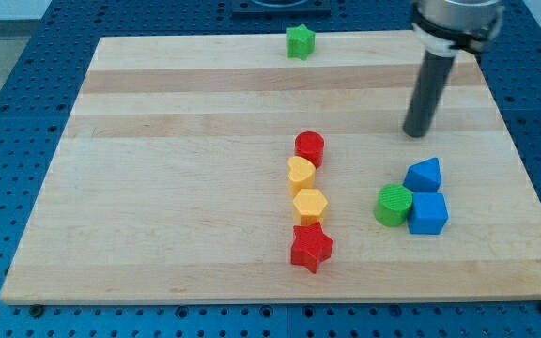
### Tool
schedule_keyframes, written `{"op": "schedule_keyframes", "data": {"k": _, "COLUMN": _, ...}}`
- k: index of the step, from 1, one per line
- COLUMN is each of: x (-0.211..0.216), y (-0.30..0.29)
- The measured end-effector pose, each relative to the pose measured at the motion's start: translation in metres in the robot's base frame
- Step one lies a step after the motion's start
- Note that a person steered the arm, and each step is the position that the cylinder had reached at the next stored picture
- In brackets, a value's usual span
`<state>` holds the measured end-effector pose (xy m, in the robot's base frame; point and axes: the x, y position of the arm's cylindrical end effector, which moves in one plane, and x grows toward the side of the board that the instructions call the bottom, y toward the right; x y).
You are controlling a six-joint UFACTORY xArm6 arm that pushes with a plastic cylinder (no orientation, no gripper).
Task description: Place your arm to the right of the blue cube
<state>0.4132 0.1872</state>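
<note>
The blue cube (428,213) lies at the board's lower right. A green cylinder (394,205) touches its left side and a blue wedge-like block (424,175) sits just above it. My tip (415,132) rests on the board above these blocks, a little left of the cube's centre line and well clear of the blue wedge-like block.
A column of blocks runs down the board's middle: a red cylinder (310,147), a yellow heart-like block (301,174), a yellow hexagon (309,204) and a red star (311,247). A green star (300,41) sits at the top edge. The wooden board (158,188) goes on for more than two cube widths to the cube's right.
</note>
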Motion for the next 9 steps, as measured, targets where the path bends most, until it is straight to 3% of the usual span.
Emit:
{"op": "schedule_keyframes", "data": {"k": 2, "x": 0.055, "y": 0.036}}
{"op": "schedule_keyframes", "data": {"k": 4, "x": 0.112, "y": 0.031}}
{"op": "schedule_keyframes", "data": {"k": 7, "x": 0.130, "y": 0.019}}
{"op": "schedule_keyframes", "data": {"k": 9, "x": 0.169, "y": 0.012}}
